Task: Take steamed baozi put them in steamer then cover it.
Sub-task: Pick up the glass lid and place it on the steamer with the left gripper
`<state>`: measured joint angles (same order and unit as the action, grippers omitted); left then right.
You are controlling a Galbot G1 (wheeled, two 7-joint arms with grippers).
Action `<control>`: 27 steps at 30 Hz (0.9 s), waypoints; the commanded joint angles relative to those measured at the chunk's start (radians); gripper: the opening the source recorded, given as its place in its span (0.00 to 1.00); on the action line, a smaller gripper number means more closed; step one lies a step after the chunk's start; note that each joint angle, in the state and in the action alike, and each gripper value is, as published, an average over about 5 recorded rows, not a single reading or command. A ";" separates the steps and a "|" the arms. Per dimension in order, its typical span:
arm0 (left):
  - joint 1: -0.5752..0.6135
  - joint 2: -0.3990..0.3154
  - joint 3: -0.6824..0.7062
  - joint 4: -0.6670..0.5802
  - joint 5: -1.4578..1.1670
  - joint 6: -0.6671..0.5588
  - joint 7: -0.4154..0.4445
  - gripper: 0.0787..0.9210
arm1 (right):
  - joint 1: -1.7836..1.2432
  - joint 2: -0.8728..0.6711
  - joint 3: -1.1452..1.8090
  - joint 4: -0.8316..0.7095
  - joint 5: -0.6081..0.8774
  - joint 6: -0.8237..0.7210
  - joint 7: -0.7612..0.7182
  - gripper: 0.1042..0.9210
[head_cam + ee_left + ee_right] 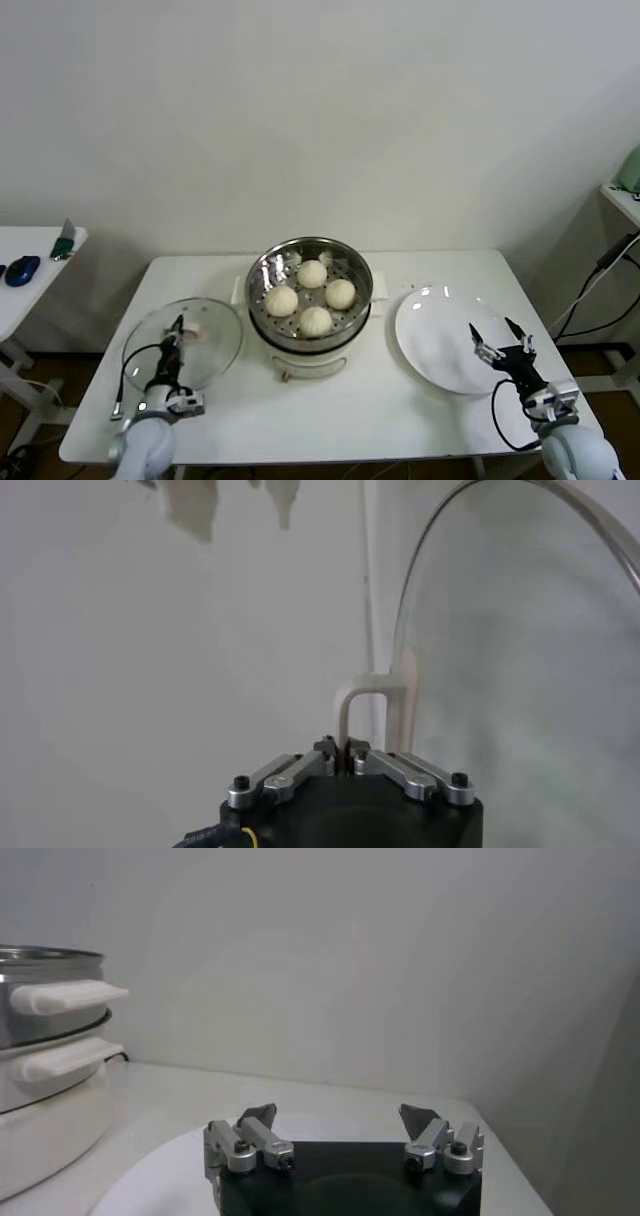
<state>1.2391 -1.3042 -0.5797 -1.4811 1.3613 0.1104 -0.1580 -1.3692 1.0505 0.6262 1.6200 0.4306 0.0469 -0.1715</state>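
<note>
Several cream-white baozi point(312, 273) lie on the perforated tray inside the shiny steel steamer point(262, 275) at the table's middle. The clear glass cover point(215, 345) is held up off the table to the steamer's left. My left gripper point(177, 327) stands over it, shut on the cover's whitish bar handle point(375, 690); in the left wrist view the gripper point(342, 750) pinches one leg of that handle, and the glass point(520, 660) stretches beyond it. My right gripper point(502, 335) hangs open and holds nothing above the near edge of the white plate. From the right wrist the gripper point(340, 1116) faces the wall, with the steamer's point(40, 988) side handles at the left edge of the view.
A flat white plate point(430, 310) with nothing on it lies right of the steamer. A side table with a blue mouse point(22, 270) stands at the far left. Cables point(590, 290) and a shelf are at the far right. The wall runs close behind the table.
</note>
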 commanded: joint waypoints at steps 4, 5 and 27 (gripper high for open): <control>0.173 0.049 -0.029 -0.305 -0.057 0.160 -0.022 0.07 | 0.012 -0.002 -0.003 -0.008 -0.011 0.005 -0.001 0.88; 0.191 0.052 -0.032 -0.335 -0.056 0.182 -0.026 0.07 | 0.014 -0.002 -0.004 -0.010 -0.012 0.005 -0.001 0.88; 0.185 0.262 0.190 -0.659 -0.136 0.560 0.053 0.07 | 0.096 -0.014 -0.068 -0.064 -0.071 0.009 0.009 0.88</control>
<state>1.4565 -1.1588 -0.5524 -1.9994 1.2742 0.4859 -0.1476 -1.3048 1.0361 0.5847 1.5714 0.3831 0.0585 -0.1702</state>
